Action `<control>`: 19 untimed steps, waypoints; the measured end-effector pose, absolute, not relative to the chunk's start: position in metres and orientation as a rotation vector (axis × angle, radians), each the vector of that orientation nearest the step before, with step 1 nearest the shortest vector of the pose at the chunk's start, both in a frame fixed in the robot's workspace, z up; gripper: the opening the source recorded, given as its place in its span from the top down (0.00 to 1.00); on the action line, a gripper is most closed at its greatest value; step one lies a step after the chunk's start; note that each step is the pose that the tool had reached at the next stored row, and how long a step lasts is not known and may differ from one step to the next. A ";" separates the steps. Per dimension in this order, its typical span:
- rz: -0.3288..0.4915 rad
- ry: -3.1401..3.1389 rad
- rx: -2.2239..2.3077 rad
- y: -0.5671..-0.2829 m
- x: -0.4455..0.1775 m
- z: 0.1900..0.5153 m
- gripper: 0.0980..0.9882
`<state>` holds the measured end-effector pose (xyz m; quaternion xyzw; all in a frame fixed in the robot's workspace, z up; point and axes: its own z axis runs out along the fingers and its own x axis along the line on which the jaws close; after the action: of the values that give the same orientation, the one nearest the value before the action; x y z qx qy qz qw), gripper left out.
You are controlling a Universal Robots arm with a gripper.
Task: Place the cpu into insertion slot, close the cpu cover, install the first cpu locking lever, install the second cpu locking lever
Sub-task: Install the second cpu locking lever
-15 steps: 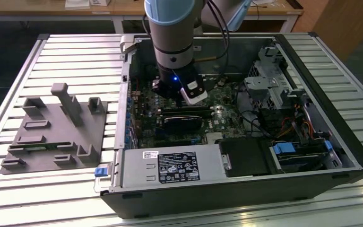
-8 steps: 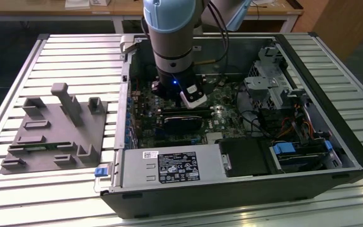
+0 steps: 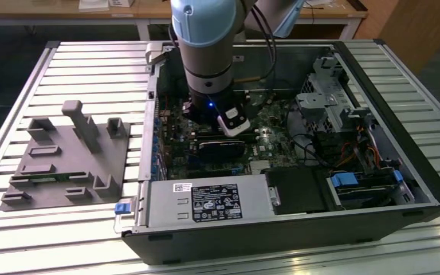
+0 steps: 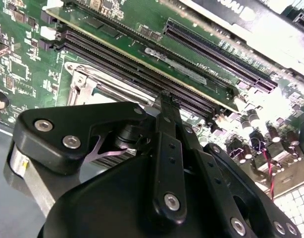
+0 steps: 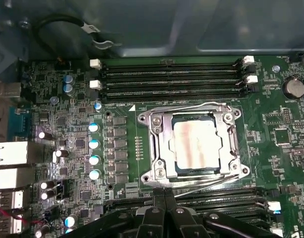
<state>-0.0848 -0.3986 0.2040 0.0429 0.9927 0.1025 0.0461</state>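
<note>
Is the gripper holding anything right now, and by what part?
Nothing visibly held. The gripper is shut, fingertips together at the socket's edge; the cpu sits in the socket under its cover.

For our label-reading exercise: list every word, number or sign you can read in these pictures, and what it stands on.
On the metal cage, the black label: print too small to read.
The white sticker beside it: too small to read.
White markings on the motherboard: too blurred to read.
</note>
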 end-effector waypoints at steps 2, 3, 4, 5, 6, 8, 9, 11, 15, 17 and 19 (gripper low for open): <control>0.326 3.030 0.127 -0.400 -0.086 0.203 0.99; 0.335 3.029 0.125 -0.400 -0.086 0.203 0.99; 0.345 3.029 0.123 -0.400 -0.087 0.202 0.99; 0.356 3.028 0.122 -0.400 -0.087 0.201 0.99; 0.365 3.027 0.121 -0.400 -0.087 0.201 0.99; 0.379 3.026 0.119 -0.400 -0.088 0.199 0.99; 0.386 3.026 0.118 -0.400 -0.088 0.198 0.99; 0.413 3.023 0.116 -0.400 -0.089 0.196 0.99; 0.453 3.019 0.115 -0.400 -0.090 0.194 0.99; 0.465 3.017 0.115 -0.400 -0.091 0.193 0.99; 0.477 3.016 0.115 -0.400 -0.091 0.191 0.99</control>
<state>-0.0910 -0.3997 0.1910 0.0375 0.9861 0.1559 0.0431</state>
